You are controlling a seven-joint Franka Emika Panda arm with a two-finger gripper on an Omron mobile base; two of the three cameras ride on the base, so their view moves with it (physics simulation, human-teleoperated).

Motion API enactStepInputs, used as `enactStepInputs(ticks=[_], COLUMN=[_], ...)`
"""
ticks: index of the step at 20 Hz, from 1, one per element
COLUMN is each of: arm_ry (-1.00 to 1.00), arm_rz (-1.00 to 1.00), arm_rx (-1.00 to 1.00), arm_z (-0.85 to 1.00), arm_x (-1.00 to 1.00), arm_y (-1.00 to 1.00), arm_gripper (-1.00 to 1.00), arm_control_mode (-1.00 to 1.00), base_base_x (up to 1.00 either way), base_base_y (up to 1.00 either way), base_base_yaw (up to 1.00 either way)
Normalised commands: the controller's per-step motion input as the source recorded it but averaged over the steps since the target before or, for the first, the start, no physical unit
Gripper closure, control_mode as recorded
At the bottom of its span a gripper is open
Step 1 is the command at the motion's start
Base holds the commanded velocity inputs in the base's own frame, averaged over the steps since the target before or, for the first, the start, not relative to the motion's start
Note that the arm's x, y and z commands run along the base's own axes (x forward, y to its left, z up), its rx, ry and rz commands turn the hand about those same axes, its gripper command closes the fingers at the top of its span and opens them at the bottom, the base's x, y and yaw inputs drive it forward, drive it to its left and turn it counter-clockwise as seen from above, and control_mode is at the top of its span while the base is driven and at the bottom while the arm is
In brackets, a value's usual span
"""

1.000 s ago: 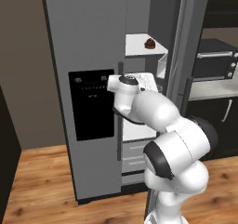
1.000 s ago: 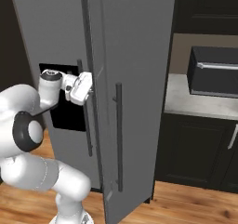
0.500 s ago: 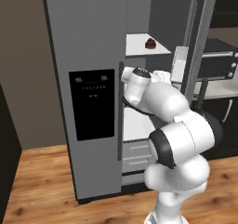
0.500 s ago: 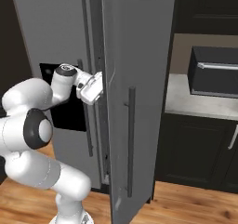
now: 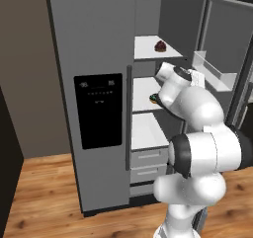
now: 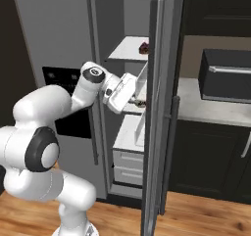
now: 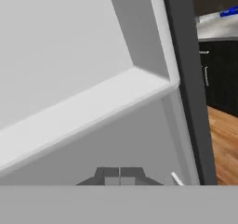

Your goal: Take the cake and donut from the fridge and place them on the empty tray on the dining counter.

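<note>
The grey fridge (image 5: 94, 49) stands with its right door (image 6: 163, 107) swung wide open. On the upper white shelf sits the dark brown cake (image 5: 159, 46), which the right base view shows as well (image 6: 144, 47). The donut (image 5: 154, 99) lies on the middle shelf, partly hidden behind my arm. My gripper (image 6: 133, 99) is shut and holds nothing. It sits at middle-shelf height against the inside of the open door. In the hand view the fingertips (image 7: 120, 174) are closed together, facing the door's white inner wall and a door bin ledge. The tray and dining counter are out of view.
A clear door bin (image 5: 212, 73) juts from the open door beside my hand. A black microwave (image 6: 225, 76) sits on the pale counter (image 6: 211, 110) over dark cabinets to the right. Two drawers (image 5: 148, 165) fill the fridge's lower part. The floor is wood.
The right fridge door has swung much further open, baring the shelves. My arm has moved right and deeper alongside the door. The gripper has stayed shut.
</note>
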Motion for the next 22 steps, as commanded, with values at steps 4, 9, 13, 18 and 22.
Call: enactStepInputs(ticks=[4, 9, 13, 18, 22], arm_ry=[-0.36, -0.35, -0.28, -0.03, 0.00], arm_rz=[0.00, 0.00, 0.00, 0.02, 0.03], arm_rx=[0.10, 0.05, -0.01, -0.05, -0.02], arm_z=[-0.26, -0.51, -0.41, -0.01, 0.01], arm_x=[0.00, 0.18, -0.16, -0.55, -0.22], arm_y=[-1.00, -1.00, -0.31, 0.83, 0.88], arm_gripper=[1.00, 1.00, 1.00, 1.00, 1.00], arm_control_mode=[-1.00, -1.00, -1.00, -1.00, -1.00], base_base_x=[0.00, 0.00, 0.00, 0.00, 0.00], base_base_y=[0.00, 0.00, 0.00, 0.00, 0.00], base_base_yaw=[0.00, 0.00, 0.00, 0.00, 0.00])
